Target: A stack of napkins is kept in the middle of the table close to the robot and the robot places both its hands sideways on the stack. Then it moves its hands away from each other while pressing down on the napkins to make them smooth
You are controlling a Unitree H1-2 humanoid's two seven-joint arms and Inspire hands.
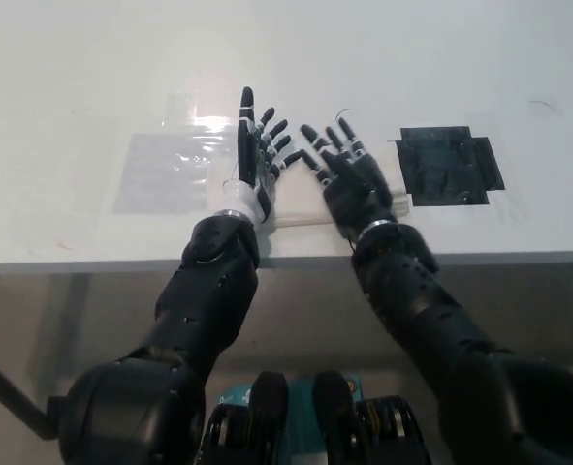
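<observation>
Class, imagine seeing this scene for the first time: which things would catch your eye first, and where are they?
Two robot hands, the left hand and the black right hand, lie side by side with fingers spread on a stack of white napkins at the near edge of the white table. A black square patch lies to the right, and a shiny clear plastic sheet to the left.

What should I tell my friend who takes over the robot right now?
Left hand: open, set edge-down on the napkins.
Right hand: open, palm down on the napkins' right part.
Napkins: white stack at the table near edge, in the middle, between and under the hands.
Done: both hands are on the stack, with a small gap between them.
Left: press down and slide the hands apart, toward the clear patch and the black patch.
</observation>
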